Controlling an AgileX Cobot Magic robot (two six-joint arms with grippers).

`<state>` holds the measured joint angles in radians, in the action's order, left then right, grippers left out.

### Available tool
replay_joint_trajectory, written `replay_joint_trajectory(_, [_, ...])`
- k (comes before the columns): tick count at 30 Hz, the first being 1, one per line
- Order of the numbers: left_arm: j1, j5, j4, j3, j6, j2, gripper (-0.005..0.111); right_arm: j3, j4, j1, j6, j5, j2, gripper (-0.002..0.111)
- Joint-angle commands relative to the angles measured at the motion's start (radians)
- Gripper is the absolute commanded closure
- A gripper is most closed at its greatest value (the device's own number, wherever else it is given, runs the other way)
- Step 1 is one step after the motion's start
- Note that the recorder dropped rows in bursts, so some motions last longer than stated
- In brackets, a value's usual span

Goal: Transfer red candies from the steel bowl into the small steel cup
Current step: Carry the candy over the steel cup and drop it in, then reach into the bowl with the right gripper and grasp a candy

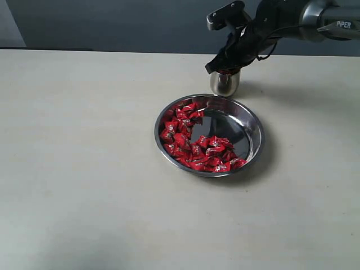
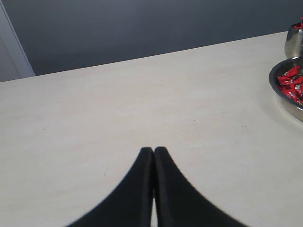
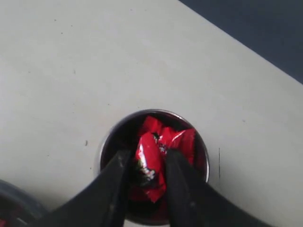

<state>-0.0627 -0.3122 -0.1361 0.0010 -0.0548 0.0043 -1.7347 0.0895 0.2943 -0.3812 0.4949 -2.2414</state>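
Note:
The steel bowl (image 1: 256, 121) sits mid-table with many red candies (image 1: 191, 149) heaped along its left and front sides. Just behind it stands the small steel cup (image 1: 225, 84), holding a few red candies (image 3: 182, 139). My right gripper (image 1: 222, 68) hangs over the cup's mouth with its tips inside the rim (image 3: 106, 142). Its jaws are parted around one red candy (image 3: 149, 161), and a dark gap shows beside one finger. My left gripper (image 2: 153, 150) is shut and empty above bare table, far left of the bowl (image 2: 284, 101) and cup (image 2: 293, 45).
The pale table (image 1: 84, 169) stretches wide to the left and front of the bowl. A dark wall (image 1: 112, 22) runs behind the table's back edge. The right arm (image 1: 315, 19) reaches in from the upper right.

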Motion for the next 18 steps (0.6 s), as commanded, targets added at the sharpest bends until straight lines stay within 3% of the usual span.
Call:
replay_joint_trajectory(1, [-0.010,0.004,0.000,-0.001,-0.006,-0.004,0.106,-0.006,-0.011,-0.007,0.004,0.011,0.014,0.082])
replay_joint_trajectory(7, [-0.010,0.004,0.000,-0.001,-0.006,-0.004,0.106,-0.006,-0.011,-0.007,0.004,0.010,0.014,0.082])
replay_joint_trajectory(13, [-0.010,0.004,0.000,-0.001,-0.006,-0.004,0.106,-0.006,-0.011,-0.007,0.004,0.006,0.014,0.063])
replay_joint_trajectory(18, [-0.010,0.004,0.000,-0.001,-0.006,-0.004,0.106,-0.006,-0.014,-0.007,0.004,-0.012,0.014,0.062])
